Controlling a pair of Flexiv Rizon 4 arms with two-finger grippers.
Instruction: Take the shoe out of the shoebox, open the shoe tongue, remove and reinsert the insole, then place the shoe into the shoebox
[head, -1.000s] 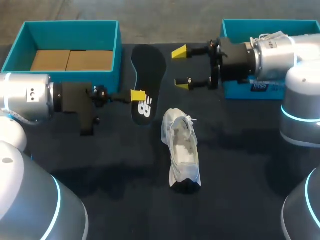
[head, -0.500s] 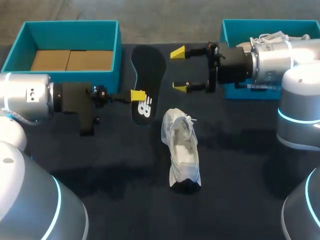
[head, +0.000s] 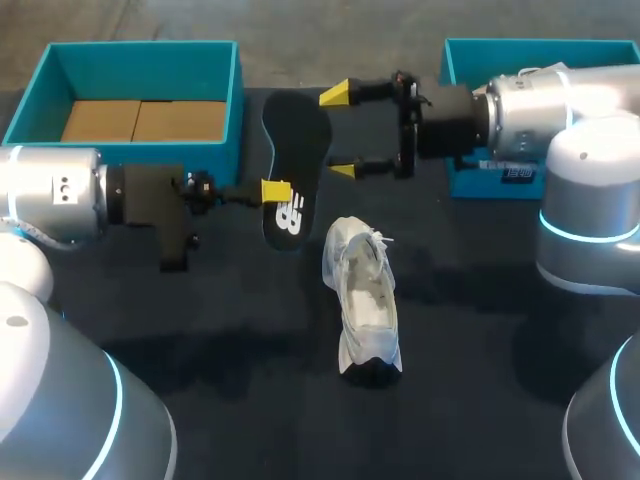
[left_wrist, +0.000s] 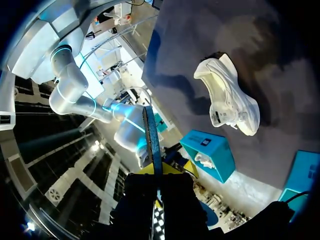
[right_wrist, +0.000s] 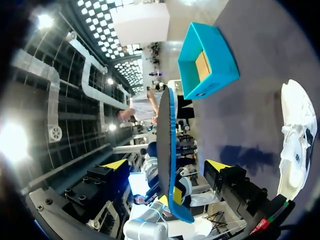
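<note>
My left gripper (head: 276, 190) is shut on the heel end of the black insole (head: 297, 135), which stretches away from it above the table. In the left wrist view the insole (left_wrist: 151, 140) rises edge-on from the gripper (left_wrist: 159, 172). My right gripper (head: 340, 132) stands open just right of the insole's toe end. In the right wrist view the insole (right_wrist: 167, 140) stands edge-on between the spread fingers (right_wrist: 114, 164), touching neither. The white shoe (head: 362, 295) stands upright on the dark table, below both grippers, also visible in the wrist views (left_wrist: 227, 97) (right_wrist: 295, 135).
An open teal shoebox (head: 140, 65) with a cardboard floor stands at the back left. A second teal box (head: 545, 55) at the back right, partly behind my right arm, holds another white shoe (left_wrist: 205, 161). The dark table (head: 480, 330) spreads around the shoe.
My right gripper, still open, has moved left and slightly back, up to the insole's toe end. The left gripper and the insole have not moved.
</note>
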